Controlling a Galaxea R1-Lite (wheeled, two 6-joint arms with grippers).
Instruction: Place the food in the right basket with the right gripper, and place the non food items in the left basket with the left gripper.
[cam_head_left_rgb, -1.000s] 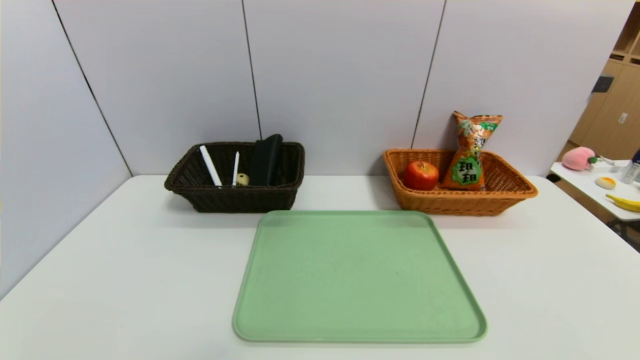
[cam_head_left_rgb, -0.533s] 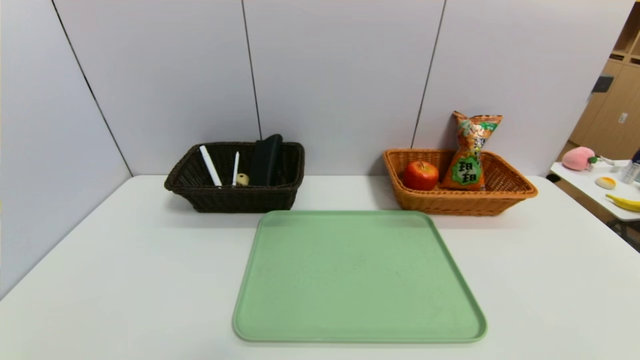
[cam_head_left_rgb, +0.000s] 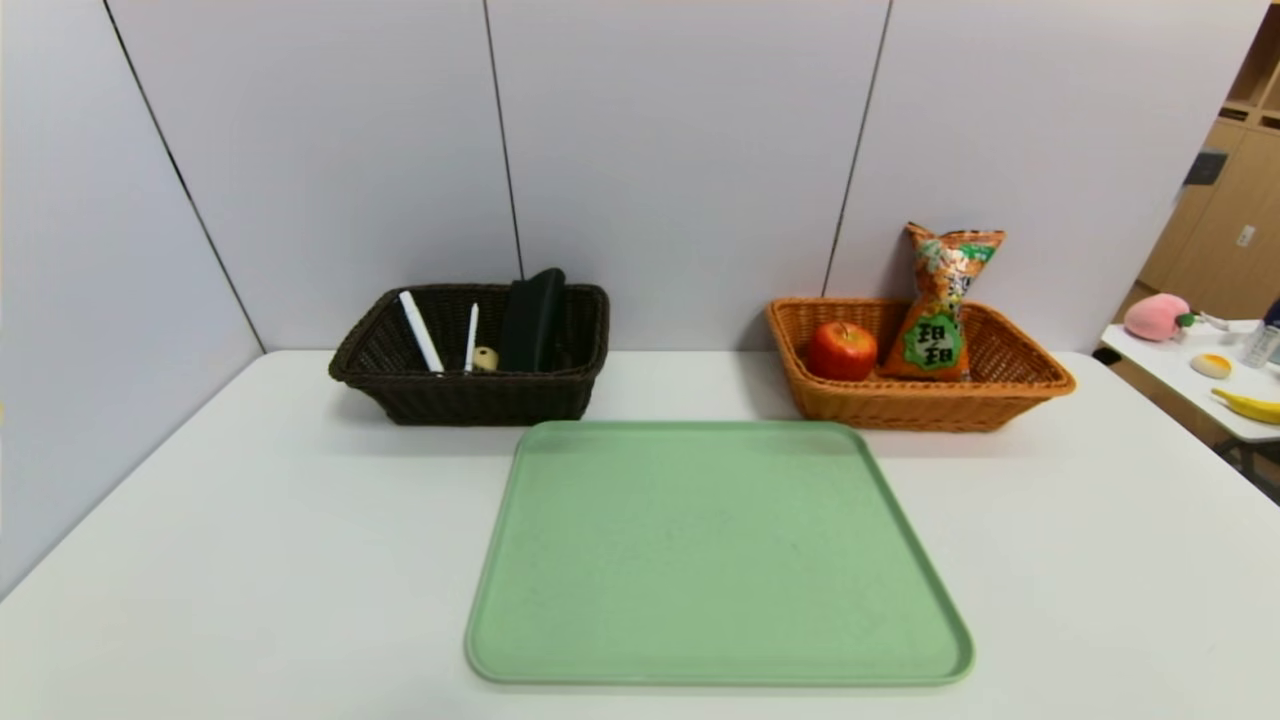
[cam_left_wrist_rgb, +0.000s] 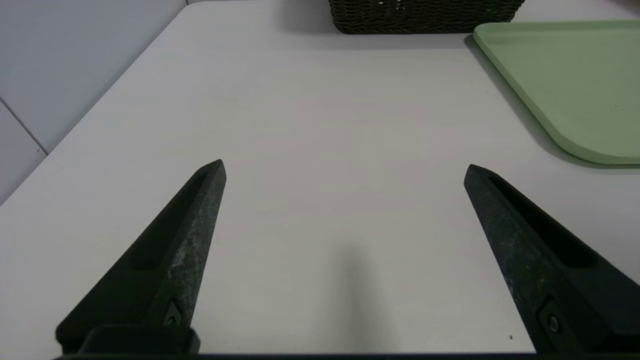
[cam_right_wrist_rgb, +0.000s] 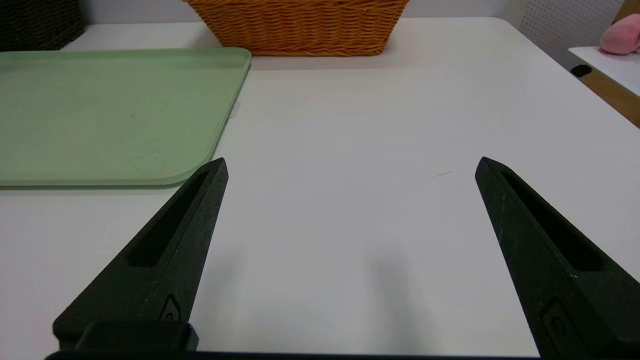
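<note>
The dark brown left basket (cam_head_left_rgb: 470, 395) holds two white pens (cam_head_left_rgb: 420, 330), a small yellowish ball (cam_head_left_rgb: 486, 358) and a black flat item (cam_head_left_rgb: 532, 318). In the orange right basket (cam_head_left_rgb: 920, 405) sit a red apple (cam_head_left_rgb: 842, 350) and an upright orange snack bag (cam_head_left_rgb: 938, 305). Neither gripper shows in the head view. My left gripper (cam_left_wrist_rgb: 345, 167) hovers open over bare table, to the left of the tray. My right gripper (cam_right_wrist_rgb: 351, 162) hovers open over bare table, to the right of the tray. Nothing lies between either pair of fingers.
A green tray (cam_head_left_rgb: 715, 550) with nothing on it lies on the white table (cam_head_left_rgb: 250, 520) in front of the baskets. Grey wall panels close the back and left. A side table (cam_head_left_rgb: 1200, 385) at the far right carries a pink plush, a banana and small items.
</note>
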